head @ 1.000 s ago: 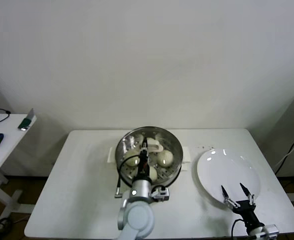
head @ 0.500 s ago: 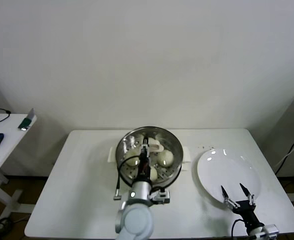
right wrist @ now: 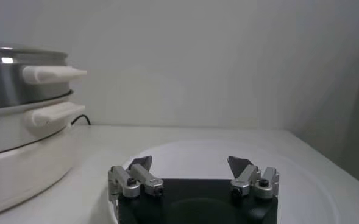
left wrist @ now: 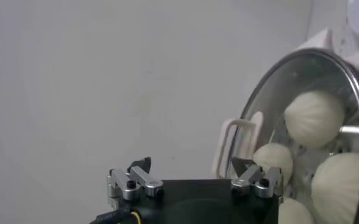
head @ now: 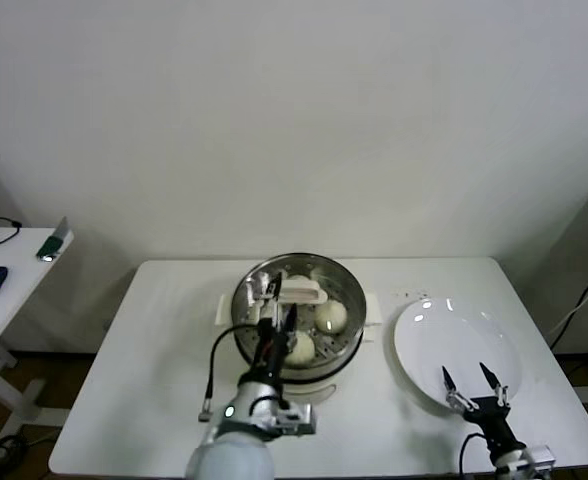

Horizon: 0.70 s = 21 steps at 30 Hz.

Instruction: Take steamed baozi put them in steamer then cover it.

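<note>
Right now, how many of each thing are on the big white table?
Baozi buns: 4
Steamer: 1
Glass lid: 1
White plate: 1
Total: 7

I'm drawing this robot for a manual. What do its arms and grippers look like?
Both the left gripper and the right gripper have a black body, silver metal knuckles with dark screws, and dark pointed fingers. The left arm is pale grey and rounded, with a black cable looping alongside.
</note>
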### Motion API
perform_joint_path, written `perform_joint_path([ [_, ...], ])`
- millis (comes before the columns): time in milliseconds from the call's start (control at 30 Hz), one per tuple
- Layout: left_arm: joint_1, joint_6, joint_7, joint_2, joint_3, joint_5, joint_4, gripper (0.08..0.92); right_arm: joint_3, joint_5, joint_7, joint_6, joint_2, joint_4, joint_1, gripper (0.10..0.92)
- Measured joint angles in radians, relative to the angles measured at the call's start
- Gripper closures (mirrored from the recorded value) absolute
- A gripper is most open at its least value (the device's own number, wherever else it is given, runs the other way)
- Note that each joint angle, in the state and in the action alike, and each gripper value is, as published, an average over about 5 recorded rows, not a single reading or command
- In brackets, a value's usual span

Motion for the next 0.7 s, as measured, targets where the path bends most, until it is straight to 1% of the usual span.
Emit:
perform_joint_path([
  [133, 0.047, -0.077, -0.07, 0.022, -0.091, -0.22, -0.031, 0.177, -0.002, 0.007, 0.011, 0.008, -0.001, 0.01, 0.001, 0.203],
  [267, 0.096, -0.157, -0.119, 0.034, -0.223, -0.459, -0.052, 0.177, -0.005, 0.01, 0.021, 0.016, 0.003, 0.012, 0.007, 0.203],
  [500, 0.21, -0.272, -0.16, 0.053, -0.472, -0.879, -0.063, 0.177, -0.015, 0.008, 0.036, 0.039, 0.017, 0.002, 0.018, 0.203],
  [700, 0.316, -0.391, -0.177, 0.054, -0.591, -1.152, -0.023, 0.177, -0.024, -0.001, 0.041, 0.06, 0.028, -0.004, 0.021, 0.203],
])
